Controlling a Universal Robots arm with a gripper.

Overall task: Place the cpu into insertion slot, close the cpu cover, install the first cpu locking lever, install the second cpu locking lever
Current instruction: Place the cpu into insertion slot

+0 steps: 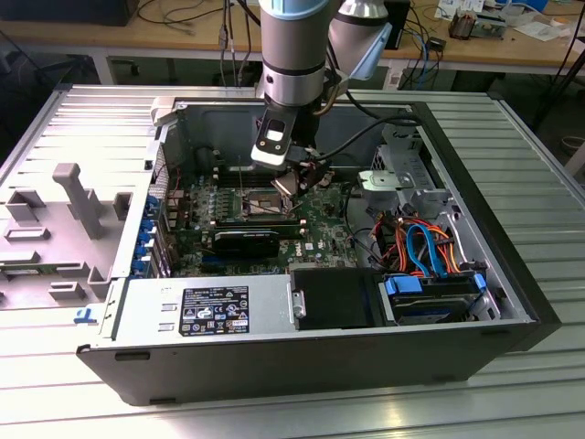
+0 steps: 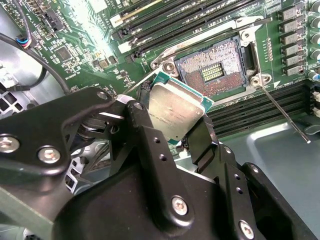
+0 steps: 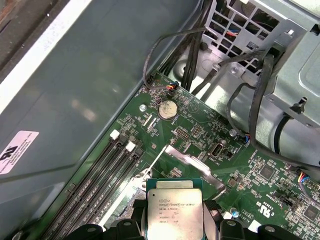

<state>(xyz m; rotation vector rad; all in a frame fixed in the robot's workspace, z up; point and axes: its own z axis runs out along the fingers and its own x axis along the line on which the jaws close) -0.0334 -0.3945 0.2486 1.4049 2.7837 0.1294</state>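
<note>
My claw (image 2: 171,125) squeezes the chip (image 2: 176,107) by two of its sides. I see the chip's silver top in both wrist views. The chip hangs tilted just over the green board (image 2: 82,70), right beside the square socket (image 2: 215,70) but not in it. The socket is open, with its tiny pins showing. A thin metal lever (image 2: 283,112) sticks out by the socket. Long black slots (image 2: 200,12) lie behind the socket.

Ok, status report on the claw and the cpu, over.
Claw shut on the cpu, tilted, held near the insertion slot, not seated. Slot uncovered and empty. Nothing seen between cpu and slot.
</note>
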